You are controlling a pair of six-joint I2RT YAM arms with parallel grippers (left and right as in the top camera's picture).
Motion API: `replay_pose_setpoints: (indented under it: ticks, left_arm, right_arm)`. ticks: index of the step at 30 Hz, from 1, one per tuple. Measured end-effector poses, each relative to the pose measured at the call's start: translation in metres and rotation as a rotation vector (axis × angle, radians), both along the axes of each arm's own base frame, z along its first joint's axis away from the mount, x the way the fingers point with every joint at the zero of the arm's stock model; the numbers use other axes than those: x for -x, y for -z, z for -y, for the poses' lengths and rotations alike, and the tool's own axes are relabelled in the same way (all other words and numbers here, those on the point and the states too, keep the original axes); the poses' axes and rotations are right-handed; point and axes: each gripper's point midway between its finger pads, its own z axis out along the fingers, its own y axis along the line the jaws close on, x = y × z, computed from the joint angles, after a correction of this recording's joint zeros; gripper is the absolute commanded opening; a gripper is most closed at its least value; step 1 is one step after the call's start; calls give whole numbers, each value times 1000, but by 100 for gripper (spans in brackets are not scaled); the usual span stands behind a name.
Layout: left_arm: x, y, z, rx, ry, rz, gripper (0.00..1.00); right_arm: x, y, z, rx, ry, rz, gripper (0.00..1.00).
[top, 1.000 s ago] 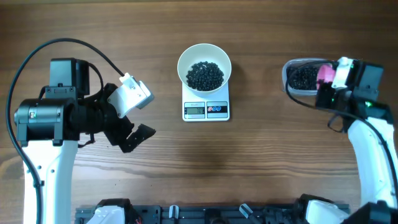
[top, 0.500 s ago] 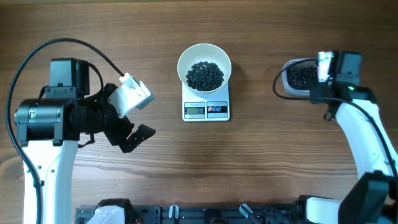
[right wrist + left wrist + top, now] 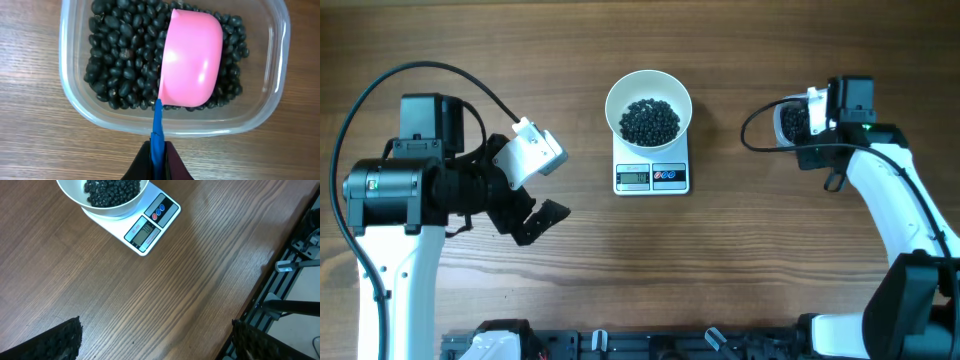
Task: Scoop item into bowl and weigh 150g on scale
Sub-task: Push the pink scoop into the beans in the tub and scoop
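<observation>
**On the scale, a bowl of beans; right of it, a tub with the scoop**

On top of the white digital scale [image 3: 651, 176] stands one white bowl [image 3: 616, 97] holding a low heap of black beans [image 3: 649, 120]. The scale's display [image 3: 145, 230] and three buttons [image 3: 158, 211] stick out in front of the bowl; the digits are too small to read. Well right of the scale sits one clear plastic tub [image 3: 75, 102] with a second, larger heap of the beans. One pink scoop [image 3: 192, 60] lies over that heap. The right gripper [image 3: 158, 156] pinches the scoop's blue handle [image 3: 157, 122] tightly between its fingers. Well left of the scale, the left gripper [image 3: 542, 186] hangs over the wooden table [image 3: 740, 260], fingers spread wide, holding nothing.
</observation>
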Motion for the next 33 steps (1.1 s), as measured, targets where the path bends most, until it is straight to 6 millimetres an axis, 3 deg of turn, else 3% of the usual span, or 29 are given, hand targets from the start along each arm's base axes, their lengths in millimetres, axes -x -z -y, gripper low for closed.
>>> replay_pose_setpoints:
  ticks: [7, 13, 21, 28, 33]
  left_arm:
    - [0, 0, 0, 0, 0, 0, 100]
    - [0, 0, 0, 0, 0, 0, 100]
    - [0, 0, 0, 0, 0, 0, 100]
    - [0, 0, 0, 0, 0, 0, 100]
    - [0, 0, 0, 0, 0, 0, 100]
  right_arm:
    - [0, -1, 1, -313, 89, 34, 4]
    - [2, 7, -6, -425, 118, 1, 4]
    - [5, 6, 13, -663, 266, 21, 4]
    - [1, 19, -3, -931, 309, -26, 4]
    - [2, 17, 3, -1015, 358, -21, 4]
